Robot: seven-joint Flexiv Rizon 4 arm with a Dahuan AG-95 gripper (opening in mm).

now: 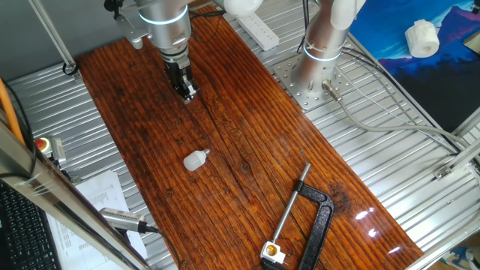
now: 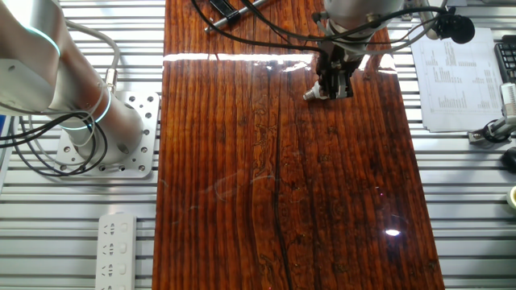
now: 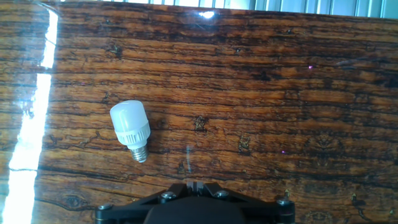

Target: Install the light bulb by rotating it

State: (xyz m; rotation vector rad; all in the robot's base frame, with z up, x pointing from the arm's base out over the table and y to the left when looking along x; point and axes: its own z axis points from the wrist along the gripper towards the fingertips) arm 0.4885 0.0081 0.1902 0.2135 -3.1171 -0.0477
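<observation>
The arm reaches down over the tabletop (image 1: pixel 247 150) with its wrist nearly vertical, a silver cylinder with a glowing ring above a slim black pincer (image 1: pixel 186 94) that points at the boards. The pincer hangs above the wood and holds nothing; its fingers are closed together.

The light bulb (image 1: pixel 196 160) lies on its side on the wood, well apart from the pincer and nearer the camera in the one fixed view. In the hand view the light bulb (image 3: pixel 130 127) sits left of the pincer's centre line: a matte white body with a rounded dome, a ribbed collar and a short grey threaded base pointing down-right.

The tabletop is glossy reddish-brown wood with strong dark grain and bright glare streaks. A black metal clamp (image 1: pixel 311 217) with a silver screw rod lies farther off, beyond the bulb.
</observation>
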